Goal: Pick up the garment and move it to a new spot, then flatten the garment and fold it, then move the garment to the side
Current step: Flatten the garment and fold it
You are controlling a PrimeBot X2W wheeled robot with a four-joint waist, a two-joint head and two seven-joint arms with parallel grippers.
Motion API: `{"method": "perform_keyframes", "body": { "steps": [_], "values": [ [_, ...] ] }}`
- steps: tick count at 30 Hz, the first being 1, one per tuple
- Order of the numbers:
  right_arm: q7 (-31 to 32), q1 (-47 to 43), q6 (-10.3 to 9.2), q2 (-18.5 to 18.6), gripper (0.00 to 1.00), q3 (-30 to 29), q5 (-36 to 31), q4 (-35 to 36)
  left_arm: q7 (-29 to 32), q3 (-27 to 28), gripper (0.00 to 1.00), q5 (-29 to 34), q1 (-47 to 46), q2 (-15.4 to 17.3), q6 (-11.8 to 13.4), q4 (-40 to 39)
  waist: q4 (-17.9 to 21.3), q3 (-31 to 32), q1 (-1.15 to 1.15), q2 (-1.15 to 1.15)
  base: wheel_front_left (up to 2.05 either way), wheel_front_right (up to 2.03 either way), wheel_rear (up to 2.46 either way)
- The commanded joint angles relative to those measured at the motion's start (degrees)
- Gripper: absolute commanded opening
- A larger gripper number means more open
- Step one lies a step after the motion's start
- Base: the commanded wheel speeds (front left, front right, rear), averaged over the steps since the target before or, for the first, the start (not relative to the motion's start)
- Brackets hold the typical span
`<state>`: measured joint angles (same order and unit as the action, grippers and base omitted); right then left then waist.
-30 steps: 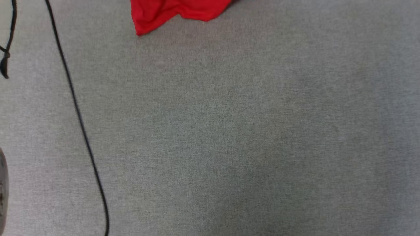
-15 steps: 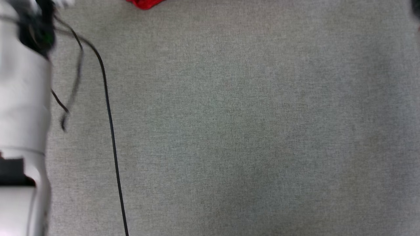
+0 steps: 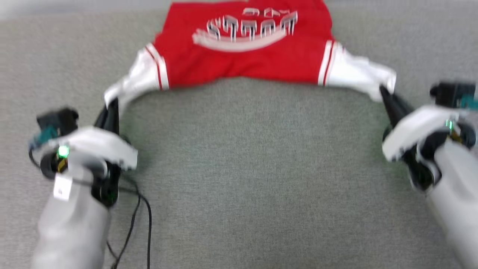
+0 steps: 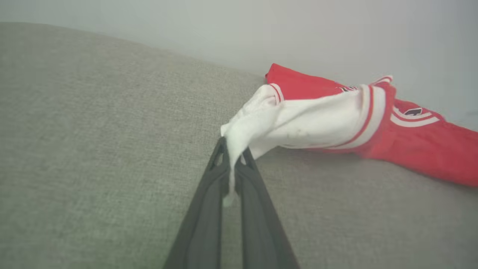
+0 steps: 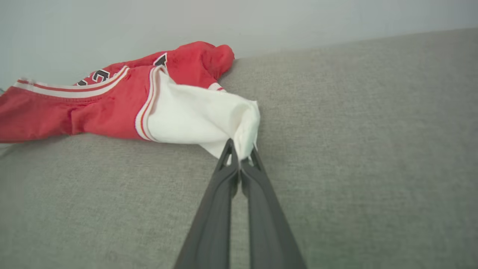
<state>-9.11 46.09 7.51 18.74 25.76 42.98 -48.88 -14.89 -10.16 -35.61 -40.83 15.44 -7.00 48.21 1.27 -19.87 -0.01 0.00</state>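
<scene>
Left gripper [image 4: 231,145] pinching garment [image 4: 410,149] sleeve [image 4: 298,123], lettering [image 3: 248,28] blurred

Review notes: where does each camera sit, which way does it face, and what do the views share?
Head view: on the robot's head, facing forward and down at the garment on the grey surface; left forearm, right forearm, left claw and right claw show.
Left wrist view: on the left wrist, facing along the left claw's dark fingers to the white sleeve they pinch.
Right wrist view: on the right wrist, facing along the right claw to the other white sleeve it pinches.
Shared: all three show the garment.
</scene>
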Motion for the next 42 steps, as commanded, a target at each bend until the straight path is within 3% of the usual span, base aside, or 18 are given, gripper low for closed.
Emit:
{"method": "perform_keyframes", "body": {
  "steps": [1, 8, 15, 22, 29, 30, 31, 32, 37, 42],
  "values": [
    [-1.15, -4.57, -0.04, 1.36, 0.00, 0.31, 1.59, 1.77, -0.36, 1.37, 0.00, 0.64, 5.43, -0.64, -0.05, -3.06, -0.80, 4.05, 0.01, 0.00, 0.00, 0.00, 0.00],
    [-2.11, -19.72, -0.04, 4.13, 0.00, -1.43, 4.51, 6.07, -0.39, 5.50, 0.00, 3.23, 22.31, -2.83, 1.81, -14.31, -1.65, 10.60, 0.01, 0.00, 0.00, 0.00, 0.00],
    [-2.08, -33.47, -0.05, 2.88, 0.00, -6.72, 4.03, 9.50, -0.40, 7.39, 0.00, 3.23, 37.10, -4.41, 4.08, -22.17, -1.63, 15.64, 0.01, 0.00, 0.00, 0.00, 0.00],
    [0.23, -47.07, -0.07, 1.19, 0.00, -13.50, -0.69, 15.45, 0.42, 8.22, 0.00, 2.58, 49.01, -4.70, 6.61, -28.77, -1.99, 19.41, 0.01, 0.00, 0.00, 0.00, 0.00],
    [5.43, -56.38, -0.07, -2.06, 0.00, -20.06, -9.49, 22.39, 1.96, 7.90, 0.00, 2.63, 54.05, -4.37, 8.01, -33.74, -2.28, 20.81, 0.01, 0.00, 0.00, 0.00, 0.00],
    [6.22, -57.20, -0.07, -2.80, 0.23, -21.12, -10.98, 24.07, 2.25, 7.62, 0.00, 2.79, 54.44, -4.36, 8.05, -34.61, -2.24, 20.84, 0.01, 0.00, 0.00, 0.00, 0.00],
    [7.02, -57.74, -0.06, -3.56, 0.65, -22.24, -12.32, 25.55, 2.51, 7.25, 0.00, 3.16, 54.65, -4.23, 8.14, -35.38, -2.23, 20.86, 0.01, 0.00, 0.00, 0.00, 0.00],
    [7.52, -57.85, -0.06, -4.18, 0.96, -23.08, -13.57, 27.22, 2.83, 6.85, 0.00, 3.34, 54.64, -4.20, 8.18, -36.12, -2.25, 20.86, 0.01, 0.00, 0.00, 0.00, 0.00],
    [9.08, -54.47, -0.03, -7.00, 1.00, -28.52, -17.51, 33.92, 3.80, 4.58, 0.00, 5.20, 52.67, -3.89, 8.08, -39.02, -3.03, 20.21, 0.01, 0.00, 0.00, 0.00, 0.00],
    [11.76, -44.21, -0.03, -7.97, 1.00, -31.50, -16.21, 33.65, 3.27, 3.67, 0.00, 6.29, 50.01, -4.12, 8.26, -41.50, -4.32, 16.65, 0.01, 0.00, 0.00, 0.00, 0.00]
  ]
}}
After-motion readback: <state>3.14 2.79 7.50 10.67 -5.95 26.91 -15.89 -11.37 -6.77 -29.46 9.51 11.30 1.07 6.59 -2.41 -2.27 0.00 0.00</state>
